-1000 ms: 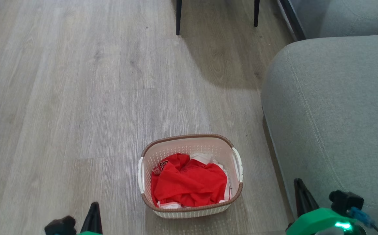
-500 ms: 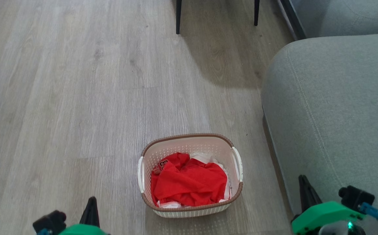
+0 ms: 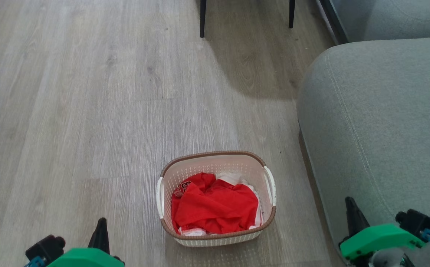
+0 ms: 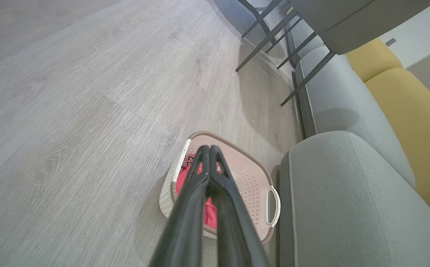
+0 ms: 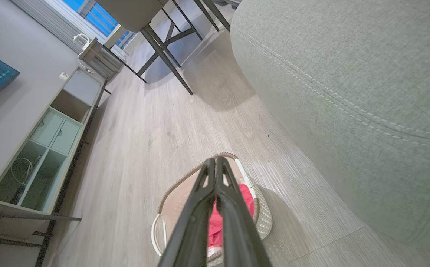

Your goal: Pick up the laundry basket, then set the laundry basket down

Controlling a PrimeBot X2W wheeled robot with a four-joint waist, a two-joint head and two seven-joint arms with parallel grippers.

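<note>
The laundry basket point(image 3: 215, 241) sits on the wood floor point(image 3: 88, 111) ahead of and between the left gripper point(image 4: 208, 148) and right gripper point(image 5: 215, 160), both empty with fingers point(image 4: 189, 207) pressed together, so each should open, descend level and take its nearer white handle point(image 3: 272, 187) for an even lift.

The laundry basket point(image 3: 215, 168) sits on the floor point(image 3: 88, 111), just left of the sofa point(image 3: 378, 129), clothes point(image 3: 215, 207) inside
</note>
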